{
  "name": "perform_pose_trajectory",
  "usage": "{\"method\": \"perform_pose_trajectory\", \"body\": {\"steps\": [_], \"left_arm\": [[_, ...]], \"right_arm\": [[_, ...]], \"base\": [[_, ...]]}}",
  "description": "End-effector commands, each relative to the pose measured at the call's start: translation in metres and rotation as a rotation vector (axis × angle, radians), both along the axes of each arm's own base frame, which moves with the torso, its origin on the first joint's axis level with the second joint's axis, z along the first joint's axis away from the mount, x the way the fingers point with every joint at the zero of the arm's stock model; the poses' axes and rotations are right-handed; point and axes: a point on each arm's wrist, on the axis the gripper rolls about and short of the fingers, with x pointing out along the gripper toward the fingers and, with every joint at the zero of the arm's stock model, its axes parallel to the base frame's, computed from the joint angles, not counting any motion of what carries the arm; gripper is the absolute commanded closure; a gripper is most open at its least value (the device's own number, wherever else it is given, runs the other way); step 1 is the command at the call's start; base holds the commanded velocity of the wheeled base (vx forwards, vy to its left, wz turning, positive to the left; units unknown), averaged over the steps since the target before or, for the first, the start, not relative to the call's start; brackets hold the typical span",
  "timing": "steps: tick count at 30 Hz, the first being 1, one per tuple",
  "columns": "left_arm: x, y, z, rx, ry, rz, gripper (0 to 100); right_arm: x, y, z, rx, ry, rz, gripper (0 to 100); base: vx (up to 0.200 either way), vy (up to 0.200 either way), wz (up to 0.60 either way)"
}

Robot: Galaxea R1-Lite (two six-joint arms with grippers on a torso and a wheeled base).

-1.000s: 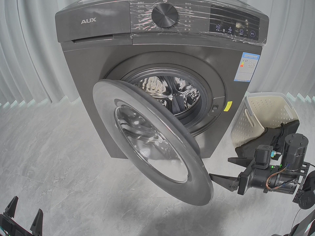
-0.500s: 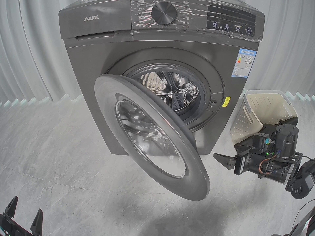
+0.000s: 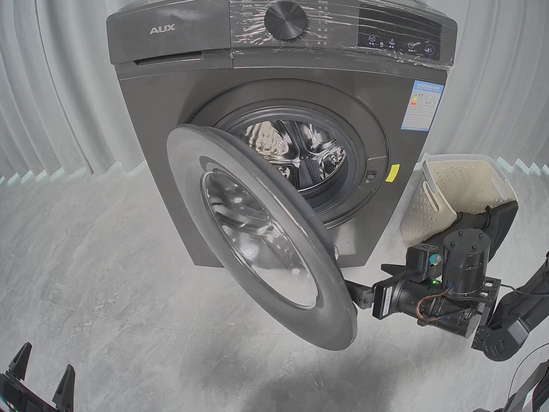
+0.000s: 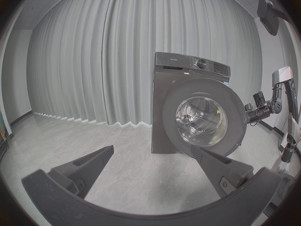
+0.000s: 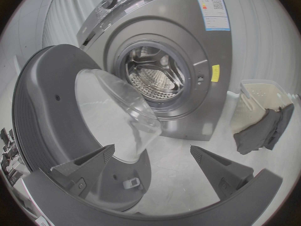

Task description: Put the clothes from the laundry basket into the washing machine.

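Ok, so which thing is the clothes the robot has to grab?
Find the big grey washing machine with its round door open. Beside it on the right stands a cream laundry basket. The clothes are the dark floppy cloth hanging over its rim, the only soft thing there.

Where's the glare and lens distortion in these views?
Head view: reflections streak the door glass and the plastic wrap on the control panel; the washing machine bows at its sides; soft shadow on the floor. Left wrist view: curtain folds curve, dark round corners. Right wrist view: door glass reads pale and bright.
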Motion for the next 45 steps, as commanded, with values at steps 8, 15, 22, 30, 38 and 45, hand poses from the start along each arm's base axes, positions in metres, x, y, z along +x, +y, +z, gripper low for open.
{"method": "perform_pose_trajectory", "body": {"steps": [8, 15, 22, 30, 38, 45], "left_arm": [[0.000, 0.000, -0.004, 0.001, -0.003, -0.001, 0], [0.000, 0.000, -0.004, -0.001, -0.003, -0.001, 0], [0.000, 0.000, -0.004, -0.001, -0.003, -0.001, 0], [0.000, 0.000, -0.004, -0.001, -0.003, -0.001, 0], [0.000, 0.000, -0.004, -0.001, -0.003, -0.001, 0], [0.000, 0.000, -0.004, -0.001, -0.003, -0.001, 0]], "right_arm": [[-0.001, 0.007, -0.003, 0.015, 0.005, 0.018, 0], [0.002, 0.013, -0.013, -0.009, 0.028, 0.022, 0], [-0.003, 0.021, -0.019, -0.024, 0.041, 0.059, 0], [-0.014, 0.036, -0.013, 0.036, -0.004, 0.163, 0], [0.013, 0.029, -0.024, 0.005, 0.003, 0.060, 0], [0.017, 0.037, -0.034, -0.009, 0.014, 0.056, 0]], "base": [[0.000, 0.000, 0.00], [0.000, 0.000, 0.00], [-0.171, 0.000, 0.00], [0.000, 0.000, 0.00], [0.000, 0.000, 0.00], [0.000, 0.000, 0.00]]}}
